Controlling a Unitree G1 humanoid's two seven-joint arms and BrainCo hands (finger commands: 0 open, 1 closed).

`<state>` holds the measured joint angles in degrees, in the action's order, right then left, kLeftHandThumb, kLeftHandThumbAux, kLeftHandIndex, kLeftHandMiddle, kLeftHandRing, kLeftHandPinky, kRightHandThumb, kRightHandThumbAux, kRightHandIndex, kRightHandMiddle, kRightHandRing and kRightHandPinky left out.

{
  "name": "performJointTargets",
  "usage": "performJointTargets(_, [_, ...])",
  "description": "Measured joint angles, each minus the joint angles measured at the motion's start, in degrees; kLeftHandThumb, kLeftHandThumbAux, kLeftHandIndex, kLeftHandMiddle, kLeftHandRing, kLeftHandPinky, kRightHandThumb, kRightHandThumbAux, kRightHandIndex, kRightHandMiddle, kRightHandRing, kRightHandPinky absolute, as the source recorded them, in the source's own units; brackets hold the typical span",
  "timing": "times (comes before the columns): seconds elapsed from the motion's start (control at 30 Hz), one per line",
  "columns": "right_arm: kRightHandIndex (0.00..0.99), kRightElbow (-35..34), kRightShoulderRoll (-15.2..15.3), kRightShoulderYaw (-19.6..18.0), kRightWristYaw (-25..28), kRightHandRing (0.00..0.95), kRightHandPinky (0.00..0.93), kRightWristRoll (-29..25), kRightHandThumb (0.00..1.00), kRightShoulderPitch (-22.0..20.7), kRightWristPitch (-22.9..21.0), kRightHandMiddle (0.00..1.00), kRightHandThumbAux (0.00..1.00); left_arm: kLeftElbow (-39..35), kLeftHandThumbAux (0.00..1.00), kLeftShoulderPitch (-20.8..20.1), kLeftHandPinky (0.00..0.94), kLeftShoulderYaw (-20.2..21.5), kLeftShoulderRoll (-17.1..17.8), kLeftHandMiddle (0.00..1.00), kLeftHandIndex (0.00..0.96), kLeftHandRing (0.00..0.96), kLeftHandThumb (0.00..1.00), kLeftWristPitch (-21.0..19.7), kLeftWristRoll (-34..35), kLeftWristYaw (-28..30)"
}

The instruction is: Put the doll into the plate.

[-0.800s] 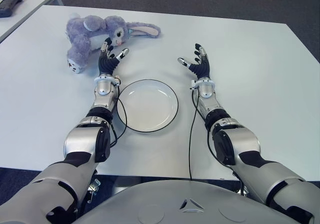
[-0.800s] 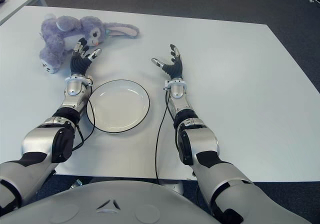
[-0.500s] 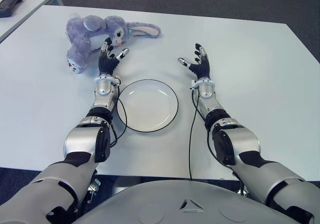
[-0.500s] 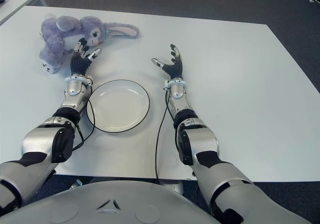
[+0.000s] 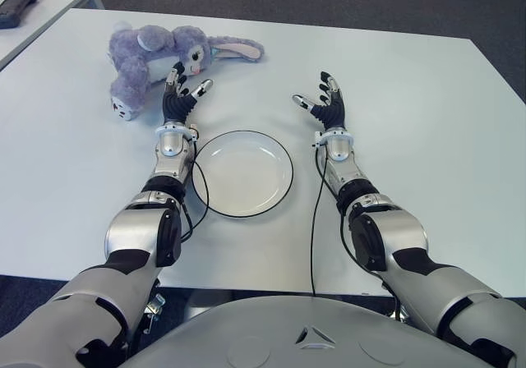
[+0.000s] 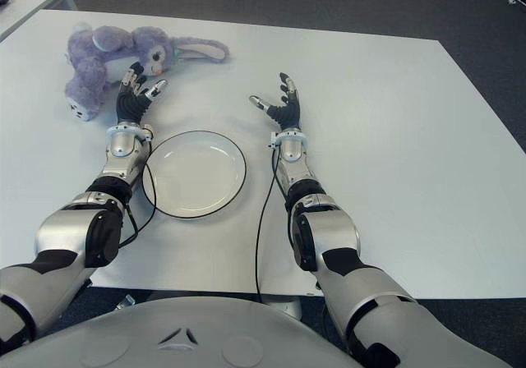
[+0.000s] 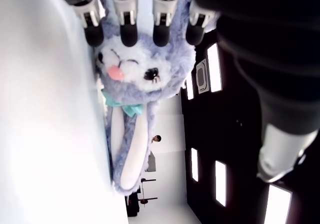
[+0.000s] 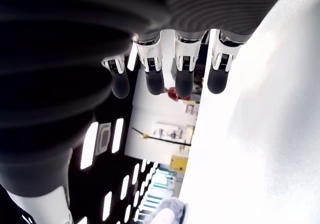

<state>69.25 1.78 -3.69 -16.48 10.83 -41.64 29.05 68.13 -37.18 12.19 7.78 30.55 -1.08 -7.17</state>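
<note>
Left eye view showed the left hand (image 5: 182, 91) open-fingered just before the doll (image 5: 164, 52) (ungrasped), plate (image 5: 242, 173) bare at its 5 o'clock; right hand (image 5: 322, 103) open.

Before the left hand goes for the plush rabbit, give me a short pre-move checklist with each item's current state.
1. Left hand open, fingers spread, holding nothing: ok.
2. Left hand lined up with the purple plush rabbit, the face straight ahead of the fingertips in the left wrist view: ok.
3. Contact between left hand and rabbit: cannot tell; they show close together.
4. White plate holds nothing, between the two forearms: ok.
5. Right hand open, to the right of the plate, away from the rabbit: ok.
6. Rabbit fully on the white table, lying on its side: ok.
</note>
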Motion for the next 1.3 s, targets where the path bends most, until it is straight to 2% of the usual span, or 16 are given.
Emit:
performJointTargets(0.4, [0.099,0.0,-0.1,-0.1,0.0,0.091,0.109,-0.1,0.033,0.0,0.0,0.096,0.76,0.0,0.655,0.0,0.02,-0.4,0.4,0.029,0.014,0.007,0.0,0.1,-0.4,-1.7])
performJointTargets(0.6, [0.104,0.0,-0.3,-0.1,0.0,0.093,0.104,-0.1,0.042,-0.1,0.1,0.099,0.761,-0.5,0.643,-0.1,0.037,-3.3,1.8,0.026,0.009,0.017,0.0,0.2,-3.1,-5.7])
performJointTargets(0.8, [0.104,0.0,-0.9,-0.1,0.0,0.085,0.096,-0.1,0.048,-0.2,0.4,0.094,0.761,-1.0,0.623,0.2,0.005,-6.6,3.7,0.022,0.002,0.011,0.0,0.6,-6.6,-9.7])
performJointTargets(1.3, [0.103,0.0,-1.2,-0.1,0.1,0.084,0.1,-0.1,0.033,-0.4,0.4,0.092,0.749,-7.5,0.649,2.5,0.0,-10.2,6.5,0.007,0.0,0.0,0.049,1.3,-9.9,-13.0])
